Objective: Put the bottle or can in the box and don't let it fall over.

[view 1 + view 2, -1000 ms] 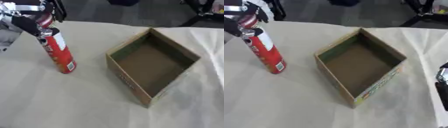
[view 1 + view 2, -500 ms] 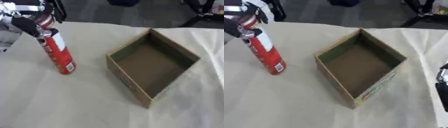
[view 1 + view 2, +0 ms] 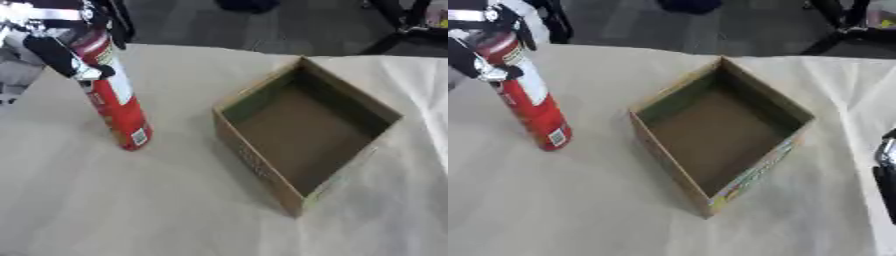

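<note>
A tall red can with a white label stands to the left of the box, leaning with its top to the far left and its base on the cloth. My left hand comes in from the upper left, its black fingers curled round the can's upper part. The open cardboard box sits at the middle right, turned corner-on, with nothing inside it. A dark and silver part of my right hand shows at the right edge, apart from the box.
A beige cloth covers the table. Beyond the far edge are a dark floor and black chair or stand legs. Bare cloth lies between the can and the box.
My left hand has closed slightly on the can's top. The can's base and the box have stayed in place.
</note>
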